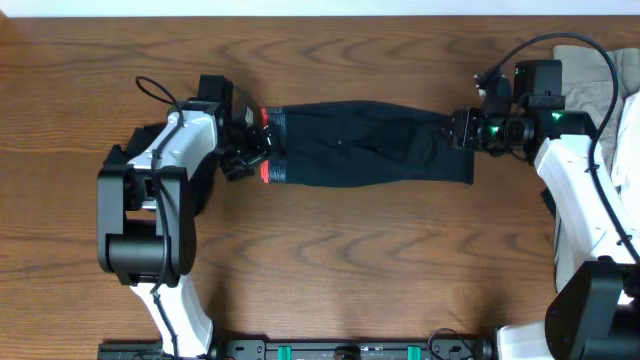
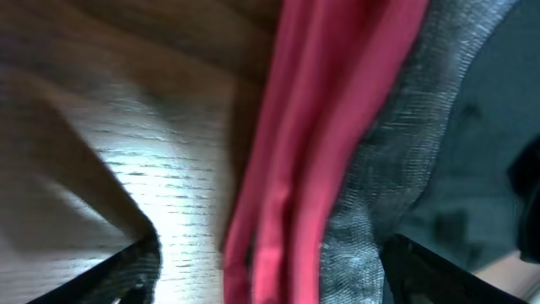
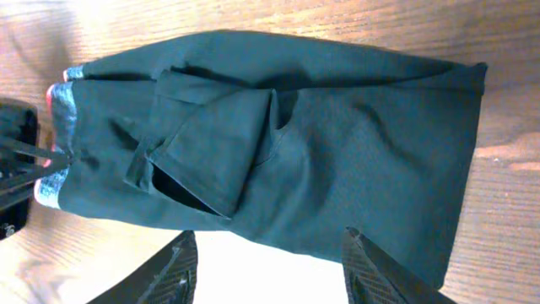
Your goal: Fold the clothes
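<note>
So the black pants (image 1: 370,145) are lying flat across the middle of the desk (image 1: 330,260), folded into one long dark strip that runs left to right. The waistband (image 1: 276,145) end points left, and you can see its grey inside plus the red-orange edge (image 1: 265,172) peeking out there. The left hand (image 1: 250,152) sits right at that end. In the left wrist view its fingers (image 2: 126,272) stand wide apart down in the two bottom corners, and the red edge and grey band run up between them without being pinched, so it's wide and not holding anything as far as I can see. The right hand (image 1: 462,128) is over at the opposite end of the pants, the leg end. From its own camera the two fingers (image 3: 173,270) are spread a fair bit, sitting at the near edge of the fabric with nothing clamped, so that one's loose too. That view also shows a flap of cloth folded over on top of the pants, a bit rumpled. A khaki cloth (image 1: 580,65) sits bunched in the far right corner of the desk, behind the right arm and well apart from the pants.
</note>
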`<state>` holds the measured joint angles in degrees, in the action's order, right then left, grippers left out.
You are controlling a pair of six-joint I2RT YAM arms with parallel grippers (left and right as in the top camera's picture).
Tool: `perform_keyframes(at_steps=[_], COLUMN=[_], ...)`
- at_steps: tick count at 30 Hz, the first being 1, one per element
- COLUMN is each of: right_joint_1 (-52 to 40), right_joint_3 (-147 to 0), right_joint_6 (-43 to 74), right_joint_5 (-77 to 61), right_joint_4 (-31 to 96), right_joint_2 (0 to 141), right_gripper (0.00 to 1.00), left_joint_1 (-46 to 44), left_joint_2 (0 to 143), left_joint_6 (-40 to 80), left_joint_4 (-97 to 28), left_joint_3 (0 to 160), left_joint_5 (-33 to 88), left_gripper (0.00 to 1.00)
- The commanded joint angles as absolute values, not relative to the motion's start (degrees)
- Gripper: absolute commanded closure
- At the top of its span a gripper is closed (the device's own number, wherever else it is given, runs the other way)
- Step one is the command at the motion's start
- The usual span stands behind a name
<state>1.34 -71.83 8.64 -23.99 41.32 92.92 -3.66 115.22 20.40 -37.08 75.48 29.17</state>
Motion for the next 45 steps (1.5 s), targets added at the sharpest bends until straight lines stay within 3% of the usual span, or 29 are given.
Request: perform_keyframes(at_steps=[1, 3, 6, 8, 13, 21, 26, 38, 45], right_joint_1=[1.45, 1.45, 1.45, 1.48, 1.50, 1.50, 1.50, 1.48, 1.48], right_joint_3=[-71.94, -71.94, -71.94, -71.94, -71.94, -71.94, -71.94, -71.94, -71.94], right_joint_6=[7.62, 7.62, 7.62, 7.62, 7.60, 7.62, 7.62, 7.62, 7.62], right_joint_5=[-24.14, -23.92, -23.79, -23.79, -23.79, -23.79, -23.79, -23.79, -23.79], right_joint_4=[41.19, 41.21, 41.21, 41.19, 41.50, 42.24, 42.24, 43.35, 43.33], right_joint_2=[92.31, 92.31, 92.31, 92.31, 92.31, 92.31, 92.31, 92.31, 92.31], right_gripper=[0.48, 0.48, 0.48, 0.48, 0.49, 0.49, 0.49, 0.51, 0.50], left_joint_1=[-5.15, -6.17, -7.01, -7.03, -5.56, -3.66, -5.32, -20.64, -30.57], left_joint_2=[118.34, 119.44, 119.50, 118.74, 112.84, 97.14, 93.71, 101.25, 107.98], left_joint_6=[21.76, 21.74, 21.76, 21.74, 21.71, 14.52, 9.61, 6.44, 10.72], left_joint_4=[-36.25, -35.44, -35.48, -35.59, -39.07, -53.74, -58.30, -53.19, -45.52], left_joint_3=[75.81, 75.81, 75.81, 75.90, 76.60, 85.69, 90.65, 90.83, 90.83], left_joint_5=[31.11, 32.80, 33.23, 34.89, 34.22, 16.47, 15.31, 14.66, 9.50], left_gripper=[0.19, 0.33, 0.75, 0.93, 0.94, 0.94, 0.94, 0.94, 0.94])
